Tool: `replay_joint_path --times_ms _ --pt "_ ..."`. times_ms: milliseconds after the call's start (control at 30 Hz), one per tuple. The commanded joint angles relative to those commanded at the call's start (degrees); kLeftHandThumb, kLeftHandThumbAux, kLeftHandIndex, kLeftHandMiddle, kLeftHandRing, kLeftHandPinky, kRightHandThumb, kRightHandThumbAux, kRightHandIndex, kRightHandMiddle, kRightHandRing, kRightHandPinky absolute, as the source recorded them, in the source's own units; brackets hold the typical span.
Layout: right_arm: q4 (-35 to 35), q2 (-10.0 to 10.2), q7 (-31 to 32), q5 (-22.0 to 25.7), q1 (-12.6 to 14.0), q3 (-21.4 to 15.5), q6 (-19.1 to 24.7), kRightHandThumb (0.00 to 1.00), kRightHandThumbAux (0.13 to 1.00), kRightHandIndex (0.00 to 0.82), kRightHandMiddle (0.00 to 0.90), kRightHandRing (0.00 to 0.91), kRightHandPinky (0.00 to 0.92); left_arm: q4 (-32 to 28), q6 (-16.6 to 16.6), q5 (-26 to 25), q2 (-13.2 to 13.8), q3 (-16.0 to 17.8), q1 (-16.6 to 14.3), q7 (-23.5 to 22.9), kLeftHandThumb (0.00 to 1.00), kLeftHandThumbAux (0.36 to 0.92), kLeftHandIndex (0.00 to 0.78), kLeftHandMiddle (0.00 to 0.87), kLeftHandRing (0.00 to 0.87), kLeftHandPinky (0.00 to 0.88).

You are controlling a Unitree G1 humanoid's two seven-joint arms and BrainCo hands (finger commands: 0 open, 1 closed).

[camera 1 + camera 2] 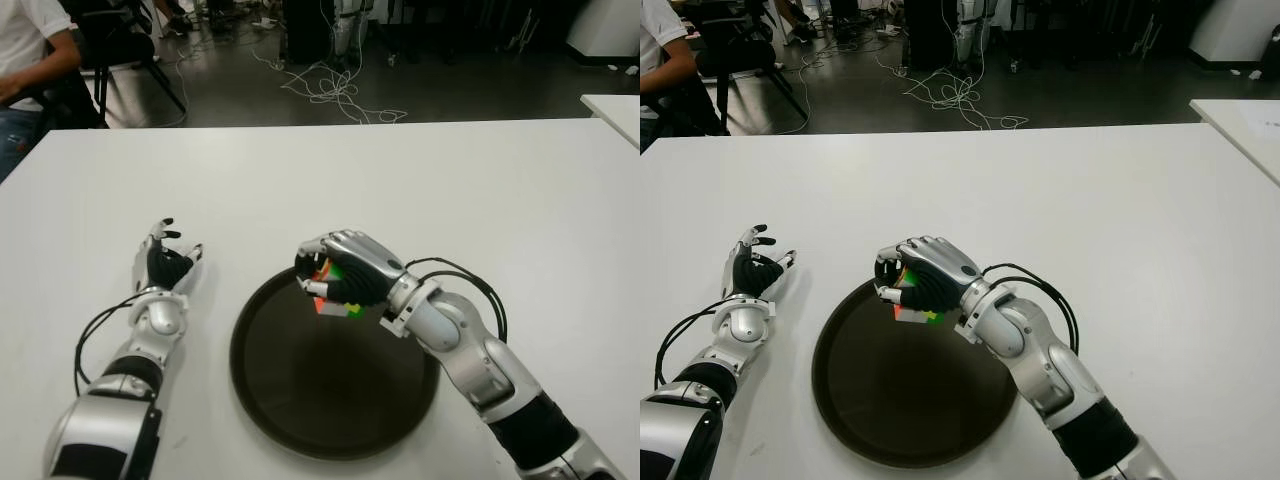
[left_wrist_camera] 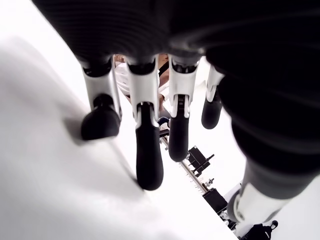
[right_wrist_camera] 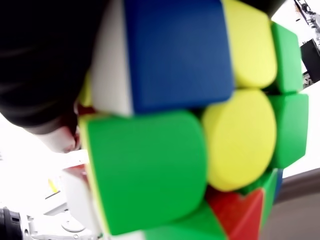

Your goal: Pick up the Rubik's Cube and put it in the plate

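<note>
My right hand [image 1: 335, 275] is shut on the Rubik's Cube [image 1: 330, 290], holding it just above the far rim of the dark round plate [image 1: 330, 400]. Most of the cube is hidden under the curled fingers; only orange, green and white tiles peek out in the eye views. The right wrist view is filled with the cube [image 3: 200, 125], showing blue, yellow, green and red tiles against the palm. My left hand [image 1: 168, 262] shows on the white table [image 1: 450, 190] to the left of the plate, fingers relaxed and holding nothing.
The white table stretches wide behind and to the right of the plate. A person [image 1: 30, 60] sits at the far left corner beside chairs. Loose cables [image 1: 335, 90] lie on the floor beyond the table. Another white table edge [image 1: 615, 110] shows at the far right.
</note>
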Motion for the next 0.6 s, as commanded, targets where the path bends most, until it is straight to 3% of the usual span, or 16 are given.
replay_joint_path --times_ms 167,333,600 --pt "0.88 0.16 -0.09 0.0 -0.14 -0.1 0.69 0.699 0.725 0.433 0.768 0.774 0.758 -0.04 0.1 0.06 -0.03 -0.01 0.02 0.12 0.249 0.728 0.167 0.3 0.348 0.367" --pt "2.63 0.57 -0.96 -0.06 -0.51 -0.23 0.75 0.699 0.725 0.433 0.771 0.773 0.754 -0.1 0.11 -0.13 -0.07 0.13 0.11 -0.12 0.233 0.713 0.165 0.294 0.33 0.328" --pt "5.53 0.95 -3.04 -0.31 -0.97 -0.11 -0.47 0.701 0.723 0.433 0.771 0.776 0.76 -0.15 0.13 -0.39 -0.03 0.4 0.12 -0.69 0.227 0.715 0.167 0.308 0.354 0.367"
